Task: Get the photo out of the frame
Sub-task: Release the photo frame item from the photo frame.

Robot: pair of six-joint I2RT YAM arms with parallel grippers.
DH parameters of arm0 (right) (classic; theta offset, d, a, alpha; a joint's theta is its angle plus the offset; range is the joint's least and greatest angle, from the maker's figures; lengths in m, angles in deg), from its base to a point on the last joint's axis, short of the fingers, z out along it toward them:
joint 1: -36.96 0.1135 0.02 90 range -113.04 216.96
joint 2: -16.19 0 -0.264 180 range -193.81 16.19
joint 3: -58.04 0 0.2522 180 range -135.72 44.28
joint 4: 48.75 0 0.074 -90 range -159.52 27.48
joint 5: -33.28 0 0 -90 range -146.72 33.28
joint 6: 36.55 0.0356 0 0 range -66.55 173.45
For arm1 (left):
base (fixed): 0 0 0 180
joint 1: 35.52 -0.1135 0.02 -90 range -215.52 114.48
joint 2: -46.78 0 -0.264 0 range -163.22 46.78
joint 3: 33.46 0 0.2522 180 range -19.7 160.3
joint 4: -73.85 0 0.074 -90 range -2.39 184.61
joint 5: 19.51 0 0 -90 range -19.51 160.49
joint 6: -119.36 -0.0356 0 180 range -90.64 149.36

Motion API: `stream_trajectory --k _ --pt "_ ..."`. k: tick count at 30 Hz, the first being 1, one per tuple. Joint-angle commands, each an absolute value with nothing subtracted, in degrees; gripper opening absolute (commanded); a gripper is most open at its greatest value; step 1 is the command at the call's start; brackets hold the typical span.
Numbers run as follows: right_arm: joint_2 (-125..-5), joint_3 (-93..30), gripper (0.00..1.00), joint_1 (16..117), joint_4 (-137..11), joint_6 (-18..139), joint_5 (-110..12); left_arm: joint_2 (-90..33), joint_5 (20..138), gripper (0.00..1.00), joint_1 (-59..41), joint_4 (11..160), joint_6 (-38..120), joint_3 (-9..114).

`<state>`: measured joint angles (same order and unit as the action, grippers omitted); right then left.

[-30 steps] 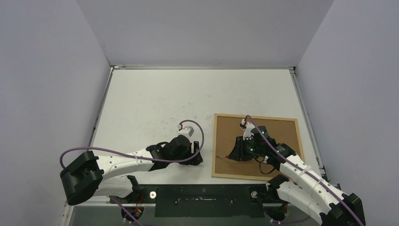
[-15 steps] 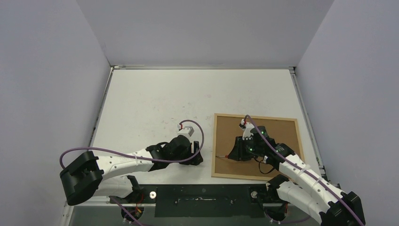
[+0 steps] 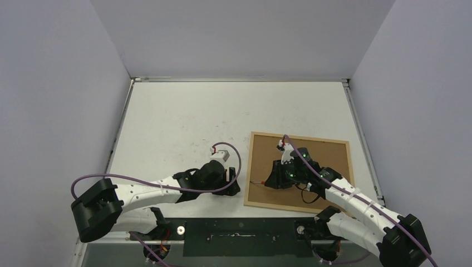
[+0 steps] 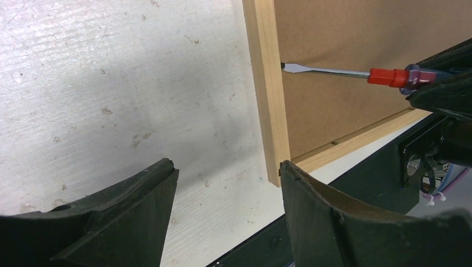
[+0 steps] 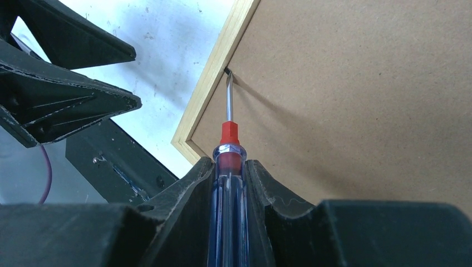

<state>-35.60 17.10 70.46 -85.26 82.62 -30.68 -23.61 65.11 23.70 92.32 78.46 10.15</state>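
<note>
The frame [image 3: 247, 169] of light wood lies face down on the right of the table, its brown backing panel [image 3: 328, 158] facing up. The photo is hidden under the panel. My right gripper [image 3: 274, 180] is shut on a screwdriver [image 5: 229, 146] with a red collar and clear blue handle. Its flat tip touches the joint between the panel [image 5: 362, 100] and the frame's left moulding [image 5: 216, 75]. My left gripper [image 4: 228, 172] is open and empty. It sits low on the table, and its right finger is next to the frame's near-left corner [image 4: 275, 167]. The screwdriver also shows in the left wrist view [image 4: 356, 73].
The white table [image 3: 183, 119] is enclosed by grey walls on three sides. A black mounting rail [image 3: 245, 236] runs along the near edge, just below the frame's near moulding [image 4: 362, 142]. A purple cable [image 3: 236, 167] loops over my left arm.
The frame has slid a little left and turned slightly, its left edge now closer to my left gripper. My right gripper moved left with the screwdriver. The left arm stayed still.
</note>
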Motion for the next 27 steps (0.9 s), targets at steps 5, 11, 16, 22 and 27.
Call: stream_trajectory --k 5,11,16,22,27 --pt "-42.21 17.18 0.0 75.2 -76.22 83.06 -32.71 -25.34 65.67 0.56 24.07 85.6 79.38 6.73" --pt "-47.27 16.06 0.0 78.94 -70.86 84.47 -35.24 -22.89 61.07 0.63 26.47 84.76 80.57 3.34" --pt "-48.15 15.82 0.0 79.1 -70.17 83.64 -35.56 -24.32 57.66 0.66 26.97 86.51 77.73 5.86" --pt "-47.73 15.81 0.0 78.35 -70.67 82.05 -34.69 -31.89 52.77 0.62 28.53 90.81 79.03 9.21" --pt "-47.46 16.63 0.0 75.01 -69.22 81.88 -31.39 -38.39 49.99 0.47 30.64 94.31 79.61 13.3"
